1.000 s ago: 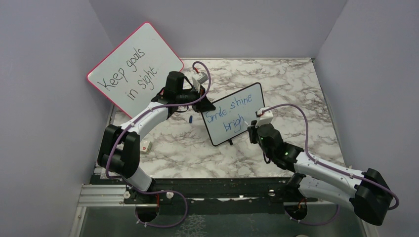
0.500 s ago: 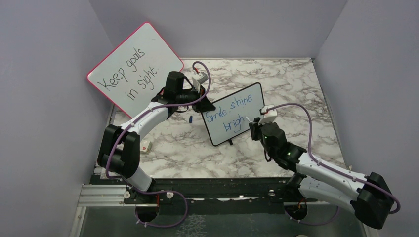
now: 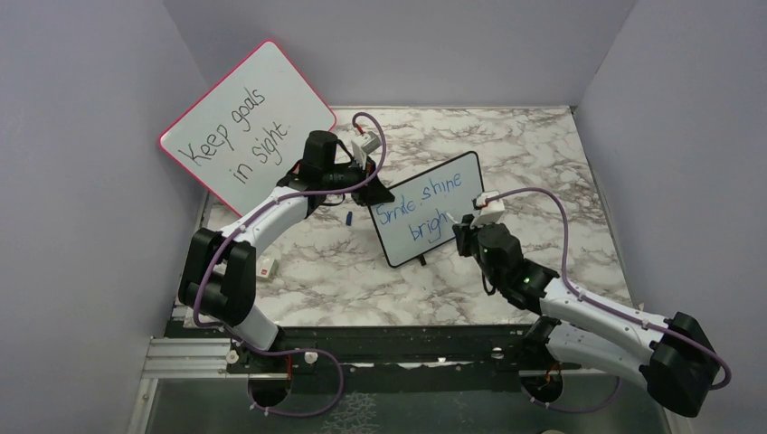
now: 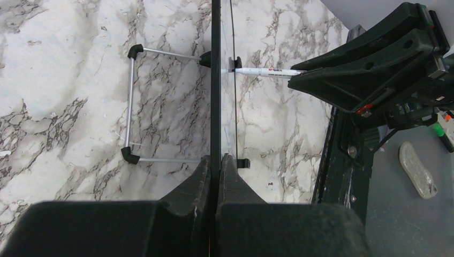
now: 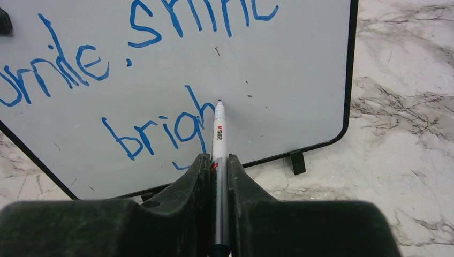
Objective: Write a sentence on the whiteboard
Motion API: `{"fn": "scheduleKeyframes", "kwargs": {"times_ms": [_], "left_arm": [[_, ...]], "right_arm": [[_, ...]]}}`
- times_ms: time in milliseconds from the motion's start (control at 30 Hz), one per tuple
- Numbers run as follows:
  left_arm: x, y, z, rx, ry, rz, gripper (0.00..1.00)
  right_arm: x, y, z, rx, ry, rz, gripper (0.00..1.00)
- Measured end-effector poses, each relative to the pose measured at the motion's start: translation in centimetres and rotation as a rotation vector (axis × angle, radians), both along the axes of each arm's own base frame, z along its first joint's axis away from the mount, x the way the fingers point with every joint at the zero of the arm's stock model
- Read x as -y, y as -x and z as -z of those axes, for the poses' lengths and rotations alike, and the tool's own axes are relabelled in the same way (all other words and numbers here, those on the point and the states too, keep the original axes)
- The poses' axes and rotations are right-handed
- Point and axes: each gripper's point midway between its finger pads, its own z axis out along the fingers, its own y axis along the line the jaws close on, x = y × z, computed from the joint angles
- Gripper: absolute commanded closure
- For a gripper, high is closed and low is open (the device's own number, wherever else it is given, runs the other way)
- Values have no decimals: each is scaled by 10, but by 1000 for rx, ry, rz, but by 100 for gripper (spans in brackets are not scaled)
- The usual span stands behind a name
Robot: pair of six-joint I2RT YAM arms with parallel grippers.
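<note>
Right wrist: marker (image 5: 219, 134) on whiteboard (image 5: 300, 80)

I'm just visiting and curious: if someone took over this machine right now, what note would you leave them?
Left gripper: shut on the edge of the small black-framed whiteboard, steadying it.
Right gripper: shut on a white marker, tip at the board beside the "h".
Done: blue handwritten sentence reads "Smile, shine brigh".
Left: the closing "t" of "bright".

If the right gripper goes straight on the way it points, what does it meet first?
The whiteboard, just right of "brigh": the marker in the right gripper seems to touch it, or nearly.
</note>
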Motion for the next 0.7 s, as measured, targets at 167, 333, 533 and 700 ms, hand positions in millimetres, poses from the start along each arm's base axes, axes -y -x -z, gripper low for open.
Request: {"fn": "scheduleKeyframes", "kwargs": {"times_ms": [167,333,533,700], "left_arm": [[0,0,0,0,0,0,100],[0,0,0,0,0,-1,100],[0,0,0,0,-1,-2,100],[0,0,0,0,-2,-3,100]], "right_arm": [[0,-2,2,-2,1,2,99],[1,-3,1,1,-2,9,99],[3,-5,1,2,-4,19,99],[7,-8,1,3,-2,36,99]]}}
